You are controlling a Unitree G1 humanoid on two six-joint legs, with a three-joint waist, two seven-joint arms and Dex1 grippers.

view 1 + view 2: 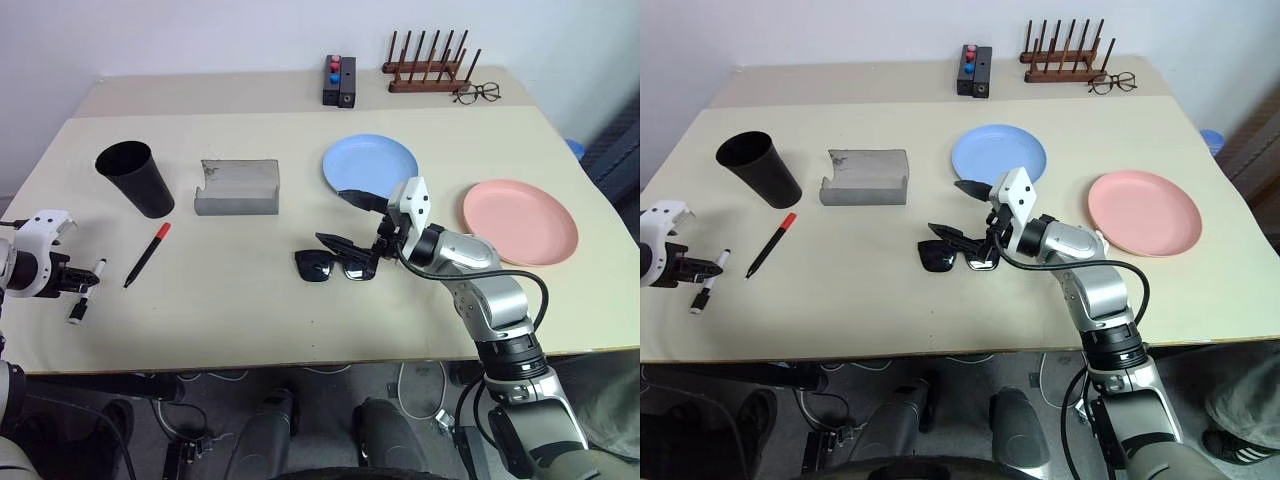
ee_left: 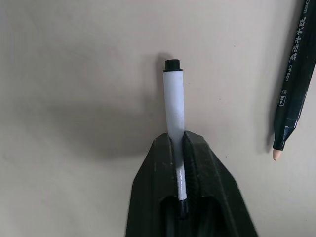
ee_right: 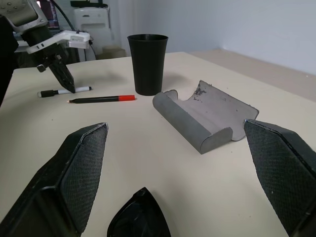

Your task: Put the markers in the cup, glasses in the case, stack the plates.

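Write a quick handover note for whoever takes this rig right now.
Left gripper: shut on the white marker, at table level.
Right gripper: open, above the sunglasses.
Red-capped marker lies on the table near the cup. Case open, empty. Blue plate and pink plate apart.
Done: nothing.
Left: both markers, sunglasses, plate stacking.

Head pair high over the table [image 1: 300, 320]; wrist views low, close above it.

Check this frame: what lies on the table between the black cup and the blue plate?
The grey case, lying open, sits between the cup and the blue plate, apart from both; the left eye view shows it.
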